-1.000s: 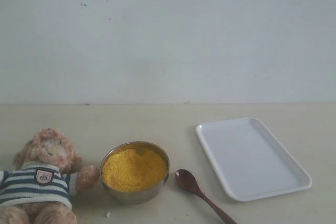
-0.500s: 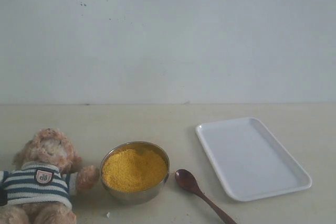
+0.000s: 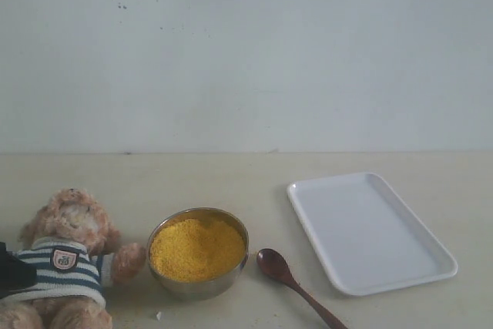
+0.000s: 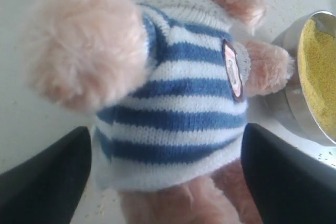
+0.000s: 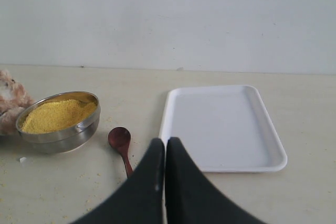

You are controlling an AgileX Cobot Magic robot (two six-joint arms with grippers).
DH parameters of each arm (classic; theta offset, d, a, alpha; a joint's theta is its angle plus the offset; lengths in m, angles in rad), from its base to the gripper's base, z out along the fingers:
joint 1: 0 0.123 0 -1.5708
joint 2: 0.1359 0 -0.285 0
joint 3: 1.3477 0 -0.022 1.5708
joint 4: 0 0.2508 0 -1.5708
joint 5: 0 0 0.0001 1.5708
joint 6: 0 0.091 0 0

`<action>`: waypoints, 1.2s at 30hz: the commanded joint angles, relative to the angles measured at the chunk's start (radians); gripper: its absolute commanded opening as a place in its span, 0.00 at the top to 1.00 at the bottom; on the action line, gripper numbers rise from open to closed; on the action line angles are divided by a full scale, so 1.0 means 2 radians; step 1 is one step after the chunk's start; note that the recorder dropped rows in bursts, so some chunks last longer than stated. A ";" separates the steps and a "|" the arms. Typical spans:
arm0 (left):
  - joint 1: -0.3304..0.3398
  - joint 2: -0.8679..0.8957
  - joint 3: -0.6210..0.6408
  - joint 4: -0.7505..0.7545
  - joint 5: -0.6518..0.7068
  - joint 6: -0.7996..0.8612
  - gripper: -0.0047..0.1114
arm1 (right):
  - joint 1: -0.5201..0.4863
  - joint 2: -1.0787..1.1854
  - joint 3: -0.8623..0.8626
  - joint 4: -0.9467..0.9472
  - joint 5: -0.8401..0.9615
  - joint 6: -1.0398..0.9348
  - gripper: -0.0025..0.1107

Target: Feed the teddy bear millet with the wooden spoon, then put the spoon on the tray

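left claw (image 4: 167, 148): wide, straddling teddy bear (image 4: 178, 77) | contact unclear | right claw (image 5: 164, 148): closed

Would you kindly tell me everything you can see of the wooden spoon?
The wooden spoon is small and dark reddish-brown, with an oval bowl facing up and a thin straight handle. It lies flat on the table between the steel bowl and the tray, touching neither. Its handle end leaves the exterior view; nothing holds it.
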 commanded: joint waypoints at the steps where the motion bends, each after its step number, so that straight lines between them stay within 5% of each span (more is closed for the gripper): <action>1: 0.002 0.028 0.003 -0.068 -0.002 0.063 0.33 | -0.001 -0.002 0.000 -0.001 -0.004 -0.004 0.98; 10: -0.001 0.067 0.003 -0.177 -0.002 0.169 0.33 | -0.001 -0.002 0.000 -0.001 -0.004 -0.004 0.98; 24: -0.001 0.159 -0.022 -0.178 0.075 0.202 0.22 | -0.001 -0.002 0.000 0.002 -0.004 -0.004 0.98; 25: -0.001 0.163 -0.022 -0.178 0.069 0.204 0.24 | -0.001 -0.002 0.000 0.009 -0.005 -0.004 0.98; 27: -0.001 0.166 -0.022 -0.178 0.048 0.204 0.44 | -0.001 -0.002 0.000 0.009 -0.012 -0.004 0.98; 30: -0.001 0.156 -0.022 -0.178 0.054 0.182 0.93 | -0.001 -0.002 0.000 0.009 -0.012 -0.004 0.98; 36: 0.032 0.069 -0.019 -0.105 0.155 0.117 0.93 | -0.001 -0.002 0.000 0.009 -0.012 -0.004 0.98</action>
